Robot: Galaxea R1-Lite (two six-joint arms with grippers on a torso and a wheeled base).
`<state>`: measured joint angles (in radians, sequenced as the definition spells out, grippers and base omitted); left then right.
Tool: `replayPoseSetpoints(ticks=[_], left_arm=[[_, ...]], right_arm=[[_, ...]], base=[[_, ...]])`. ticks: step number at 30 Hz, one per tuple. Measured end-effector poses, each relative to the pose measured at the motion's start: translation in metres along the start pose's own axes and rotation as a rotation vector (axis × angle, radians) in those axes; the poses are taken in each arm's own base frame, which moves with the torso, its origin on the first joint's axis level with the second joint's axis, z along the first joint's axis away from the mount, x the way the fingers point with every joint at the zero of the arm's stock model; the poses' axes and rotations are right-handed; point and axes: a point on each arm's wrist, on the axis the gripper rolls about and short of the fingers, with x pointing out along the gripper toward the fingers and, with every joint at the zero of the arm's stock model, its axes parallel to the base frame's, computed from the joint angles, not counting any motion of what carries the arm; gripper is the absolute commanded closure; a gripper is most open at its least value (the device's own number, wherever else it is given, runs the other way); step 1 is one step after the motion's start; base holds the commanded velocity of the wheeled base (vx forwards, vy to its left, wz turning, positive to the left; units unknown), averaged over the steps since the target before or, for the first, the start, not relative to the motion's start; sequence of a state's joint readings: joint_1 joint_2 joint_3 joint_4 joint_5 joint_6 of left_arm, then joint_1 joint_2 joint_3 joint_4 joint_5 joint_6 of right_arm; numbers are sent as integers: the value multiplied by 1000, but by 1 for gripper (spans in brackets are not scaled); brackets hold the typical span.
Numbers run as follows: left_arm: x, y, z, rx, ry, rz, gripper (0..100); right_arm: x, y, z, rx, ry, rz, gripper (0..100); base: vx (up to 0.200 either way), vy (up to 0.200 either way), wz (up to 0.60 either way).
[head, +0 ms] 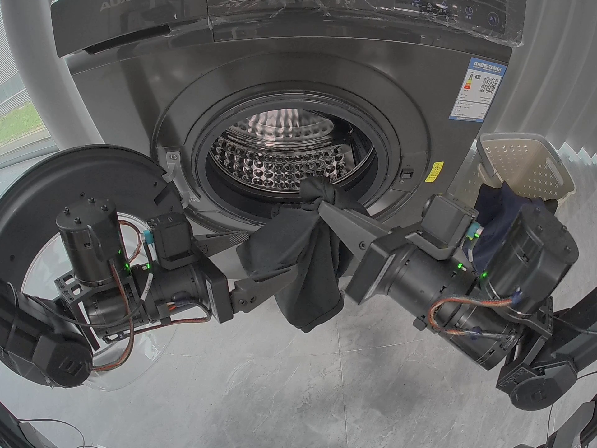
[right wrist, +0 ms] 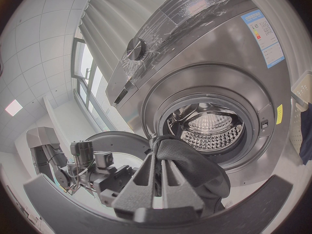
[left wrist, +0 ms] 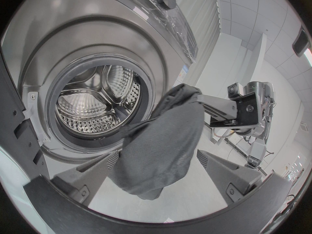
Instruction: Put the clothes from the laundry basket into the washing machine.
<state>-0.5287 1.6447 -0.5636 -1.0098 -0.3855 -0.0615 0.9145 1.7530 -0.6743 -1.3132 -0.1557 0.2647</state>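
Currently the right hand [head: 320,203] is clenched on the top of a dark grey garment [head: 311,262], right at the lower rim of the washing machine [head: 398,82] opening. The drum [head: 283,150] lies just beyond its fingertips. The cloth hangs below that hand, outside the drum. The left hand [head: 270,254] is released and sits lower, fingers spread either side of the hanging cloth. The open door [head: 81,169] is behind the left hand. The laundry basket [head: 528,163] is behind the right hand, beside the machine, with dark blue clothing [head: 494,210] over its rim.
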Motion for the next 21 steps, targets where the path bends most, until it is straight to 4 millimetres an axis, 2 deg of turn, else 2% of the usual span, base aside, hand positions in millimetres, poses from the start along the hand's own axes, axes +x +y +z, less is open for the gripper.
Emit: replayPoseSetpoints(ticks=[8, 21], left_arm=[[-1, 5, -4, 0, 3, 21, 0], [14, 5, -5, 8, -26, -6, 0]], right_arm=[[-10, -2, 5, 2, -2, -6, 100], [-11, 0, 6, 0, 2, 1, 100]], base=[[0, 0, 0], [0, 0, 0]])
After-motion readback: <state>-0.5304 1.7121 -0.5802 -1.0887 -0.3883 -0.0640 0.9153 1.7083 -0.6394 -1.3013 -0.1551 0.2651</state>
